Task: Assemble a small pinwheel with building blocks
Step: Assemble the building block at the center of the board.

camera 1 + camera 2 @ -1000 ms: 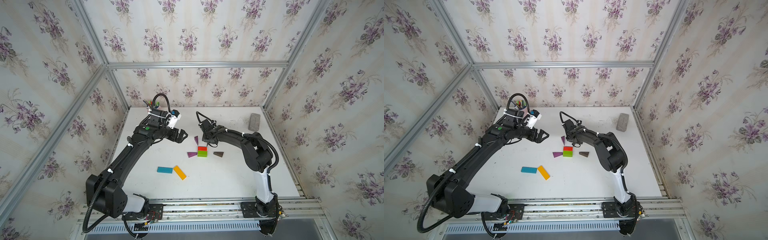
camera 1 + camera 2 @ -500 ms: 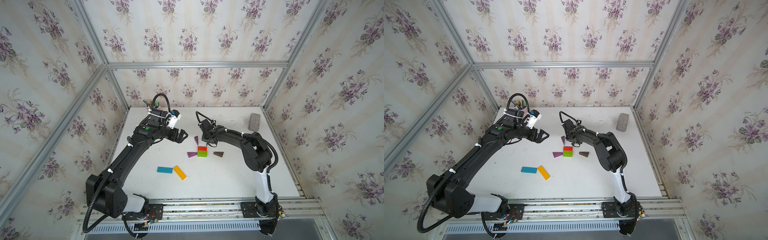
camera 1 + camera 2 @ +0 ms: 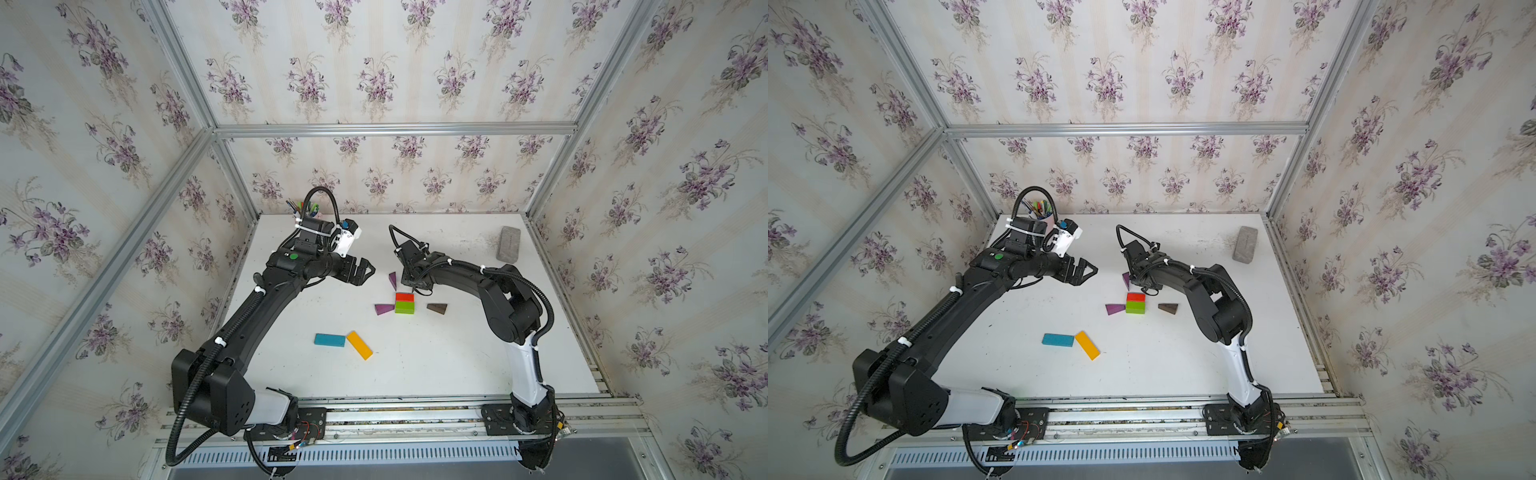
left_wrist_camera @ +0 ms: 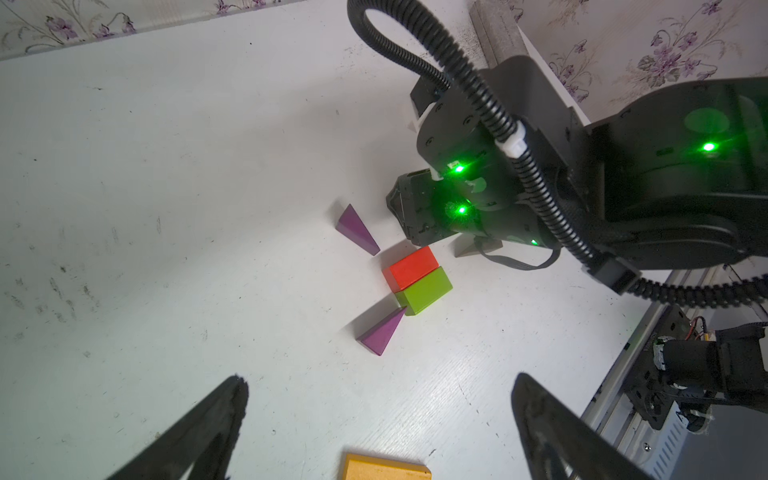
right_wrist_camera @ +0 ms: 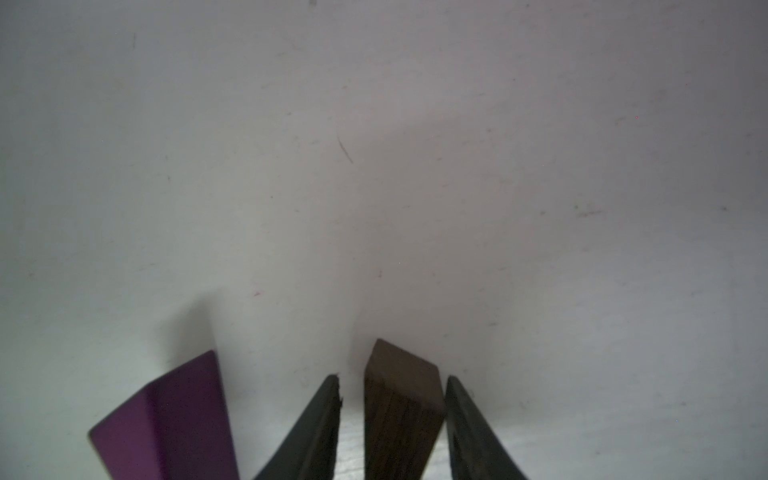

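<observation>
One brown wedge (image 5: 401, 415) flat on table (image 3: 436, 365) just beyond red block (image 3: 404, 296), long axis along fingers (image 5: 316, 432) of right gripper (image 5: 392, 377), blunt end away from wrist; jaws narrowly parted, one finger close against it, other clear. Wide-spread, empty left gripper (image 4: 380, 378) hovering over table.

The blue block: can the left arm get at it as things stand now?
Probably yes. The left gripper hovers open, and nothing lies between it and the blue block. Only the yellow block lies close beside one end, so a grasp across the long sides looks free.
</observation>
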{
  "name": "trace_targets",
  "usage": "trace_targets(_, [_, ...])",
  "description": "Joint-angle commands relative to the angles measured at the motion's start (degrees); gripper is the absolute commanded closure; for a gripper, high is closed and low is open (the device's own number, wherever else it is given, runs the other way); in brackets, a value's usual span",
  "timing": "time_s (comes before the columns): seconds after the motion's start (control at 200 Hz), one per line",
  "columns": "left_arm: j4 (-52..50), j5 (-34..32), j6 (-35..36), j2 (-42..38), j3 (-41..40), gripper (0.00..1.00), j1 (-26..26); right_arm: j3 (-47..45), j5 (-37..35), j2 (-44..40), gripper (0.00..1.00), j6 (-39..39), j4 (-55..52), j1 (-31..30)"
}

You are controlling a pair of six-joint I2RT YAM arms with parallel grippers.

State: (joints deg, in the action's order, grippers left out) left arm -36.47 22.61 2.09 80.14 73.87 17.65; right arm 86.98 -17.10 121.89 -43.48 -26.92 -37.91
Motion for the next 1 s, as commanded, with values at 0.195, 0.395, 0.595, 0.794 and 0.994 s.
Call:
trace_targets(0.195, [0.7,1.5,-0.7,0.2,0.3,0.0,-0.1,0.4,-2.4,-3.5,0.35,0.8,-1.7,-0.3])
trace_targets(0.395, [1.2,2.3,-0.7,0.0,0.1,0.0,-0.3,-3.0,-4.0,-12.3,0.33,4.6,-2.0,-0.3])
trace_targets(0.595, [1.6,3.3,0.7,-1.7,0.0,0.0,-0.2,-15.8,-2.4,-28.1,0.34,15.1,1.9,2.8])
trace_targets(0.794, [1.8,5.9,2.5,-2.2,-0.1,0.0,0.1,-31.3,19.0,-42.6,0.37,38.6,12.0,13.3])
trace_targets(0.994, [1.7,6.7,5.8,-3.2,-1.0,0.0,1.9,-39.0,22.9,-51.3,0.36,55.8,14.8,13.3])
